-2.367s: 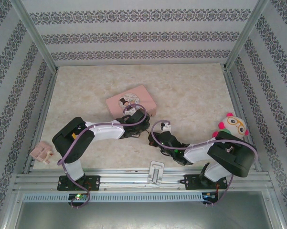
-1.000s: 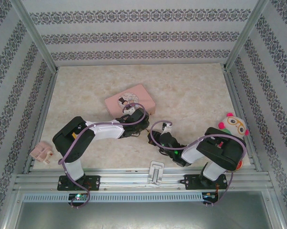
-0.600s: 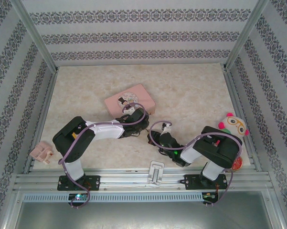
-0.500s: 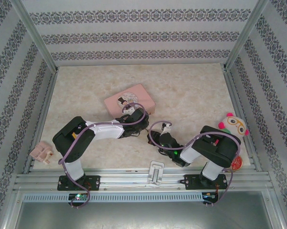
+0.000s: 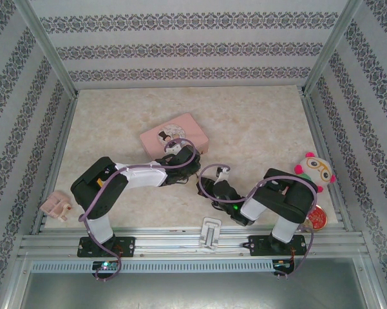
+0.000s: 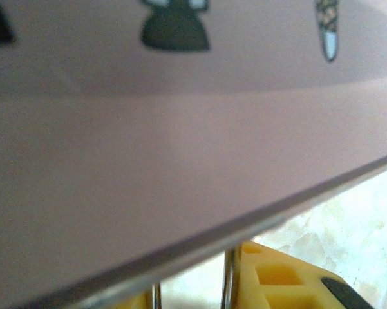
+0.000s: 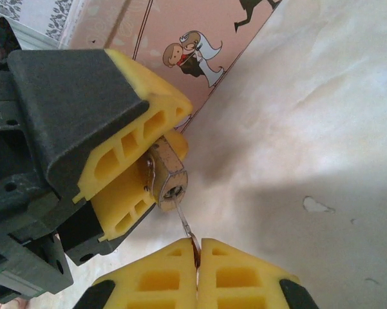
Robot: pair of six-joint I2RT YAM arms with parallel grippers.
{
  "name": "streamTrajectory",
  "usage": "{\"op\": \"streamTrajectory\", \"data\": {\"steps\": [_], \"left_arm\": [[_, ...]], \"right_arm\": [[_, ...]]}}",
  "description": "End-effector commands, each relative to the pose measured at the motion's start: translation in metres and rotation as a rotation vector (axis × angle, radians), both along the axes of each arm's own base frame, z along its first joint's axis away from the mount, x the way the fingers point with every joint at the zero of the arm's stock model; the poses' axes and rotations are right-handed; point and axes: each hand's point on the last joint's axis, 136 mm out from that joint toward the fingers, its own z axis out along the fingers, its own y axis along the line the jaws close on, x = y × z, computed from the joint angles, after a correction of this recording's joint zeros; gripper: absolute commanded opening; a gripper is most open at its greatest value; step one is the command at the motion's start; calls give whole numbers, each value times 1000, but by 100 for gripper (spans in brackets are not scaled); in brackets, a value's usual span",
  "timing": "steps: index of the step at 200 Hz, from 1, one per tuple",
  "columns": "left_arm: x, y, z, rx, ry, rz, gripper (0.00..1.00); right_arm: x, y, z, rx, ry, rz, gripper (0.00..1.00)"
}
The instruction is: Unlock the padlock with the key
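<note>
Keyhole [image 7: 174,192] of small brass padlock [image 7: 162,168], clamped in left fingers [image 7: 125,151], faces thin grey key [image 7: 186,225] pinched by right fingers [image 7: 158,278], tip at slot.

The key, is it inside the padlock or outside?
Mostly outside: the key, pinched in the right gripper, points at the keyhole of the padlock, blade showing. Whether its tip is in, cannot tell.

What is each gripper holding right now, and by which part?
The left gripper holds the padlock by its brass body. The right gripper pinches the key by its back end, blade reaching the keyhole.
</note>
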Motion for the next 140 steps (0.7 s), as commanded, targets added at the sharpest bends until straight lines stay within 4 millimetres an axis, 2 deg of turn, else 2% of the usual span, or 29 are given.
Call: {"op": "streamTrajectory", "data": {"steps": [1, 60, 101, 140], "left_arm": [[-3, -22, 7, -107, 25, -15, 0], [-16, -27, 8, -101, 30, -40, 0], [-22, -19, 7, -92, 36, -30, 0], [-25, -21, 14, -92, 22, -42, 0]], "right_arm": [[10, 18, 33, 144, -63, -22, 0], [8, 6, 29, 161, -59, -69, 0], [-2, -3, 17, 157, -9, -60, 0], [-9, -4, 7, 161, 36, -43, 0]]}}
